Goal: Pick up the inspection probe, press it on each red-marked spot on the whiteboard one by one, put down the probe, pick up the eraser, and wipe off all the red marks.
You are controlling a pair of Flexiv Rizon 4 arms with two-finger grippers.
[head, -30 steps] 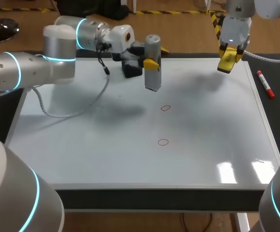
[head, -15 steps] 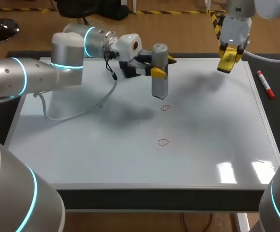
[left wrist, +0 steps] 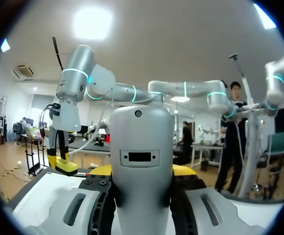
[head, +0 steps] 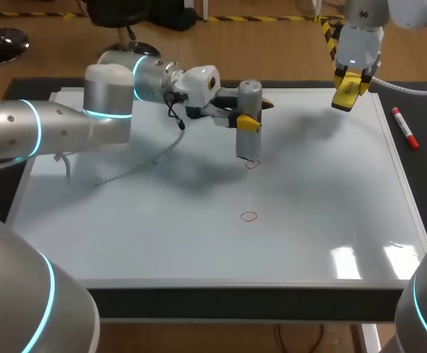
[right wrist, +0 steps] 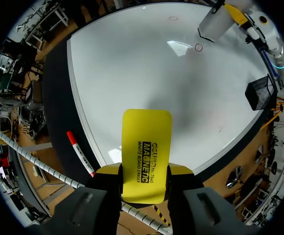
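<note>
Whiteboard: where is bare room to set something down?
Bare board lies between the lower red circle and the near edge of the whiteboard, and from both circles right to the frame beside the marker. Crowded: the far middle, where the left gripper holds the probe by the upper circle, with its cable.

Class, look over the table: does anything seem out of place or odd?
Little: the right gripper already holds the flat yellow eraser while the left gripper holds the grey cylindrical probe at a red circle.

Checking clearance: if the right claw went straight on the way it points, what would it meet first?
The yellow eraser in the right claw would likely touch bare whiteboard first; height unclear.
</note>
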